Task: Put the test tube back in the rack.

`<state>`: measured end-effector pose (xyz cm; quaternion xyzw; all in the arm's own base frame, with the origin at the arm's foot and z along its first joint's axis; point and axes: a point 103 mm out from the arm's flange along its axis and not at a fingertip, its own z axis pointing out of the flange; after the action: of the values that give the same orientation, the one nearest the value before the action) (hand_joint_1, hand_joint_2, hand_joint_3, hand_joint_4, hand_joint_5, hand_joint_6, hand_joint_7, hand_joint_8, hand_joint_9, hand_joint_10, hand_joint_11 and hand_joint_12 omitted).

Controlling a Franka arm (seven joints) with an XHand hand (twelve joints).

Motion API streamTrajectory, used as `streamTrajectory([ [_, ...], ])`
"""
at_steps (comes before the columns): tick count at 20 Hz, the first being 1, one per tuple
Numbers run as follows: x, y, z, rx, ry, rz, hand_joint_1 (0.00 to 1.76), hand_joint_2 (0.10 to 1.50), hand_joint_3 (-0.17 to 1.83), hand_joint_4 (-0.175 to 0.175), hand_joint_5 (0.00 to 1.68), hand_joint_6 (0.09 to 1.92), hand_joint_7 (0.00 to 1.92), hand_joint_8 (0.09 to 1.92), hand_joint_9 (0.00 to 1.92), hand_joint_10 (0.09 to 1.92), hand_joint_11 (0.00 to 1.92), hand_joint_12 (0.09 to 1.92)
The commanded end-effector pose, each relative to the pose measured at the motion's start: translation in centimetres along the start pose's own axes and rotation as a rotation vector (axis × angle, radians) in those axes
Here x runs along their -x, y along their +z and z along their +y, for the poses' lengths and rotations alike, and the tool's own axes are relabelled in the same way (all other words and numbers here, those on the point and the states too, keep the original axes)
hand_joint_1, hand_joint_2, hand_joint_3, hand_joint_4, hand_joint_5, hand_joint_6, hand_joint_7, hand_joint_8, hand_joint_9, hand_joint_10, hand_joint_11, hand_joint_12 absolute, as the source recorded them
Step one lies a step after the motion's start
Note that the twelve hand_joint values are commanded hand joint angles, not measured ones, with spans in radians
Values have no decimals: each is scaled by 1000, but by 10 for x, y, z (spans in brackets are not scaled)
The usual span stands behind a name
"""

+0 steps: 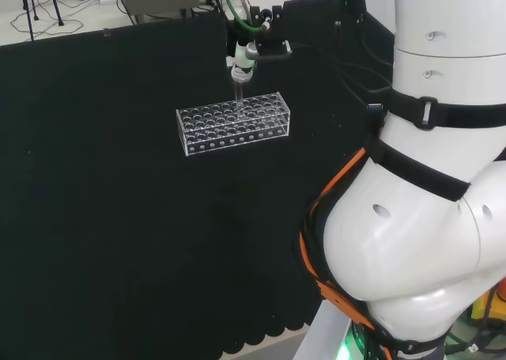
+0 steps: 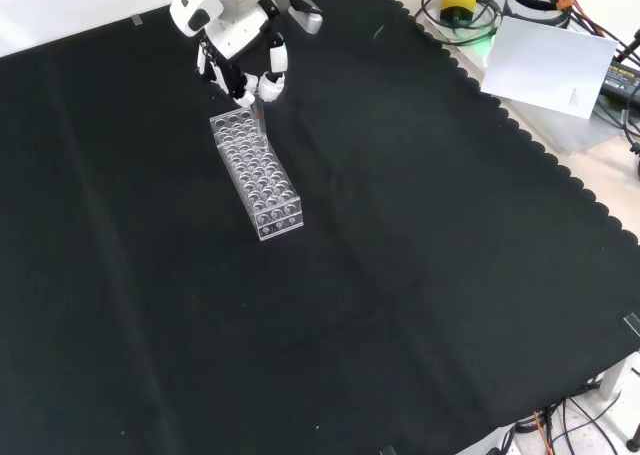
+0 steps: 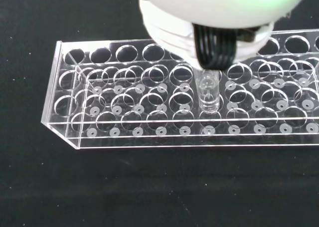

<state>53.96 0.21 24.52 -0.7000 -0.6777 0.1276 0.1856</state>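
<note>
A clear plastic test tube rack [image 1: 233, 123] [image 2: 258, 175] [image 3: 149, 112] with several rows of round holes lies on the black cloth. The hand [image 1: 243, 59] [image 2: 245, 70] hangs directly above it, its fingers [image 3: 219, 42] curled round a clear test tube [image 1: 238, 100] [image 3: 208, 95]. The tube stands upright, and its lower end sits in or just above a hole near the rack's middle; I cannot tell which. In the front view the hand is over the rack's far end.
Black cloth [image 2: 380, 275] covers the bench all around the rack. The arm's white links [image 1: 427, 178] fill the right of the head view. Past the cloth's scalloped edge in the front view lie a white sheet [image 2: 550, 65] and cables [image 2: 470, 5].
</note>
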Motion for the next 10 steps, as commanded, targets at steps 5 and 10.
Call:
streamTrajectory([
  [5, 1, 8, 3, -12, 1, 5, 1437, 566, 703, -175, 1383, 443, 1474, 586, 1514, 87, 756, 1193],
  [10, 2, 12, 5, -20, 4, 10, 1437, 566, 702, -175, 1382, 443, 1474, 586, 1514, 87, 756, 1193],
])
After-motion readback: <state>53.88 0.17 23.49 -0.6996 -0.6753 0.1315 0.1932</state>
